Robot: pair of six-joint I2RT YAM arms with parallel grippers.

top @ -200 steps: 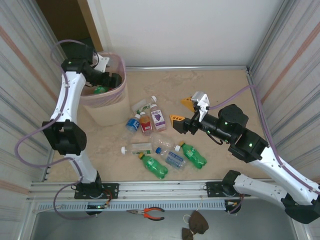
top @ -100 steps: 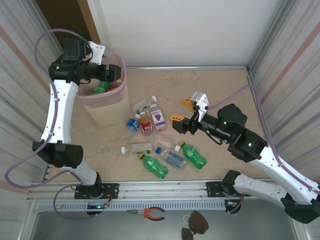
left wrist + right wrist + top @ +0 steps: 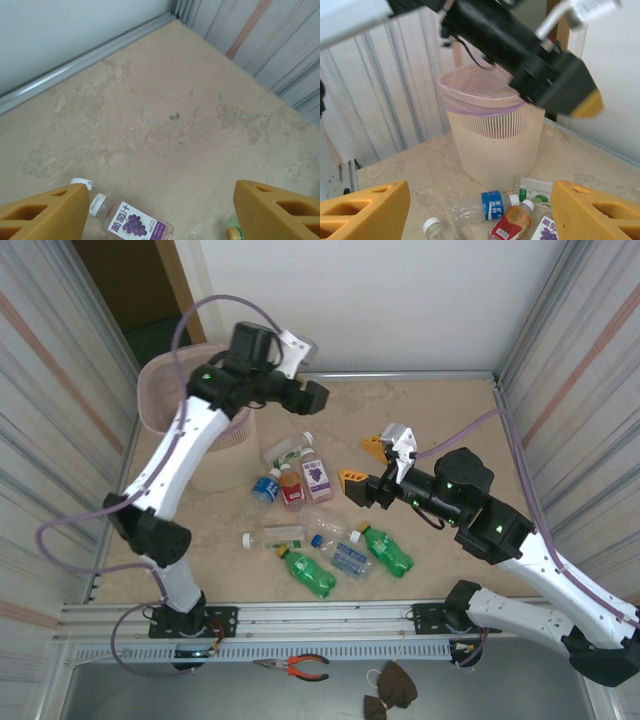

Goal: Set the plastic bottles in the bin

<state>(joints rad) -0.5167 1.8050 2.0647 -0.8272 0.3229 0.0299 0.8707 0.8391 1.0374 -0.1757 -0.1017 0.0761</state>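
Bottles [image 3: 317, 478] of clear and green plastic lie clustered on the mottled beige bench [image 3: 440, 410], beside the ribbed pink bin [image 3: 152, 405]. Left hand [image 3: 312, 398] has swung from the bin out over the bench, orange fingers [image 3: 45, 212] spread, empty. Right hand [image 3: 362, 462] is unchanged, spread and empty.

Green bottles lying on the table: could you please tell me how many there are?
2. The left green bottle lies nearest the arms' bases; the right green bottle lies beyond a blue-labelled bottle. Others may be hidden in the bin.
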